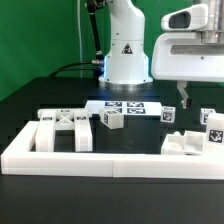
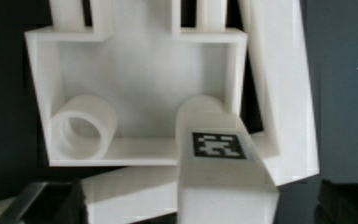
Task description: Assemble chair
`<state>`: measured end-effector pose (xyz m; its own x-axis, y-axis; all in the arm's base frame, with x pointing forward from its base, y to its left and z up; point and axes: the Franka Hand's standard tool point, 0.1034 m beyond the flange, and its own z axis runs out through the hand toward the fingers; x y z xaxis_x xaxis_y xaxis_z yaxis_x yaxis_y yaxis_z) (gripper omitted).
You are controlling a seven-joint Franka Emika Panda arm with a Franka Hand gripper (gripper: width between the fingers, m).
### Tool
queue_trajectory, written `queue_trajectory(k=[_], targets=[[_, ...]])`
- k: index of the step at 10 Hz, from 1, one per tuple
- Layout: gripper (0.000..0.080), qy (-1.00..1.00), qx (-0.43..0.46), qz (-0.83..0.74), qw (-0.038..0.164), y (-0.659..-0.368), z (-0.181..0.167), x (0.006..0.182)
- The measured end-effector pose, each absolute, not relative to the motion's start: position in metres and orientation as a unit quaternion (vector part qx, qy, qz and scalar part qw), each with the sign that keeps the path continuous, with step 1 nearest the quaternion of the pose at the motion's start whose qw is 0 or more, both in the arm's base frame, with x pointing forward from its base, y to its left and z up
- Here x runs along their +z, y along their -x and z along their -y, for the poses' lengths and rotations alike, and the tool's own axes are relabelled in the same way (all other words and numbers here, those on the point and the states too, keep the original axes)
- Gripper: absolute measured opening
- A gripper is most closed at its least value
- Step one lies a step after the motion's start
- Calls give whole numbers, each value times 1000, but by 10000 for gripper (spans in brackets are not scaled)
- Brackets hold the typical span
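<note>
Green curtain backs a black table (image 1: 25, 105) where the chair parts lie loose behind a low white border wall (image 1: 60, 158) along the front edge. The X-braced frame (image 1: 65, 128) sits toward the exterior view's left, a square panel (image 1: 190, 143) toward its right, and a small tagged block (image 1: 112, 120) just beside the marker board (image 1: 125, 107) mid-table. The gripper (image 1: 185, 98) hangs above the panel, jaws spread and holding nothing; the wrist view shows its dark fingers (image 2: 25, 205) wide apart over the panel and a tagged leg (image 2: 220, 150).
</note>
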<state>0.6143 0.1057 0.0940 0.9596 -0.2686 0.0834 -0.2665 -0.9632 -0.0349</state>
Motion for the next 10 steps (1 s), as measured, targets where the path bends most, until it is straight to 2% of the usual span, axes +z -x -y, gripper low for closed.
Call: queue_trajectory(k=[2, 3, 5, 7, 10], targets=[[649, 990, -44, -130, 12, -613, -105, 94], [649, 996, -43, -81, 11, -604, -99, 98], [649, 999, -38, 1, 14, -585, -62, 110], [649, 999, -42, 10, 11, -580, -26, 106], [649, 999, -39, -5, 11, -577, -25, 104]])
